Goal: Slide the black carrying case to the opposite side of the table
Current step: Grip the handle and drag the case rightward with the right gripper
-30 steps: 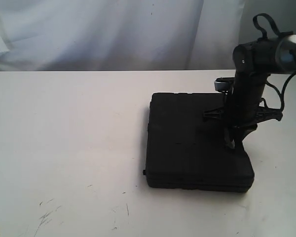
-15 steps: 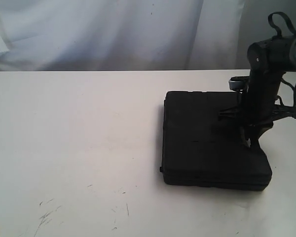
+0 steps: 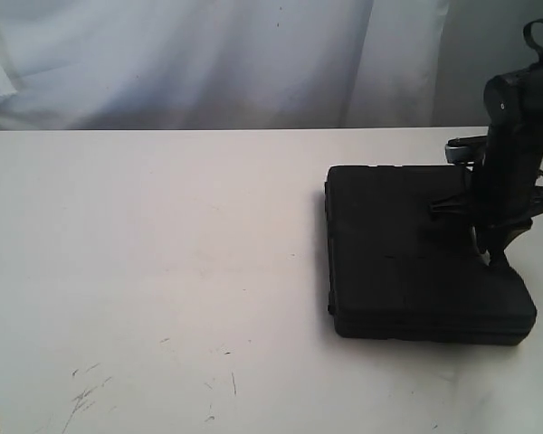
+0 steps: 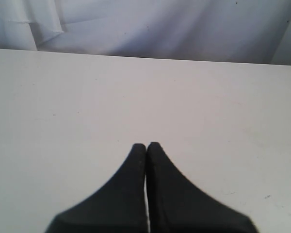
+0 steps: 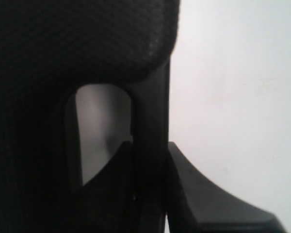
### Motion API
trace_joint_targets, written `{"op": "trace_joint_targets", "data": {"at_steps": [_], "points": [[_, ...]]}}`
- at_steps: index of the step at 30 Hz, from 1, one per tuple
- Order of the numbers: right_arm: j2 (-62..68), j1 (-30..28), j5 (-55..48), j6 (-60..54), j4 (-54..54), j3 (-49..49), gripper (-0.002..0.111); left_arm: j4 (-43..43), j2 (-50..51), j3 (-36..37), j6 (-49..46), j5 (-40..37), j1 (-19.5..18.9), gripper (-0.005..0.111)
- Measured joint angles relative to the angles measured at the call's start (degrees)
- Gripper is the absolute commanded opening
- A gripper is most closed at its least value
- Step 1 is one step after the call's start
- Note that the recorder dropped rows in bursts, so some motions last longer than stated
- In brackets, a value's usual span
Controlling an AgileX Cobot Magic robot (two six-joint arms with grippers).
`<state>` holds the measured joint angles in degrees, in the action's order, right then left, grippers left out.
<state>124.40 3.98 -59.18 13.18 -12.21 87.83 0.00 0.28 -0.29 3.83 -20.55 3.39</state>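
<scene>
The matte black case (image 3: 407,253) lies flat on the white table (image 3: 163,253), far to the right in the exterior view. My right gripper (image 3: 490,258) comes down on its right side. In the right wrist view the case (image 5: 63,43) fills the left part of the frame, and my right gripper (image 5: 150,160) is shut on the bar beside the handle slot (image 5: 99,131). One finger sits inside the slot and the other outside it. My left gripper (image 4: 146,145) is shut and empty over bare table (image 4: 87,97); the exterior view does not show it.
A white curtain (image 3: 208,54) hangs behind the table's back edge. Small dark scratches (image 3: 86,393) mark the front left of the tabletop. The case's right side is near the right border of the exterior view.
My right gripper has pulled the case steadily to the right across the table, a clear step in each frame.
</scene>
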Motion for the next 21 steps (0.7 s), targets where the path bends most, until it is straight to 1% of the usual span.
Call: {"op": "trace_joint_targets", "data": {"at_steps": [5,21], "points": [[0.0,-0.6,0.6,-2.4,1.7,0.0,0.000,0.0,0.0,0.0,0.0,0.0,0.0,0.000],[0.0,-0.9,2.0,-4.4,2.1,0.0,0.000,0.0,0.0,0.0,0.0,0.0,0.0,0.000]]}}
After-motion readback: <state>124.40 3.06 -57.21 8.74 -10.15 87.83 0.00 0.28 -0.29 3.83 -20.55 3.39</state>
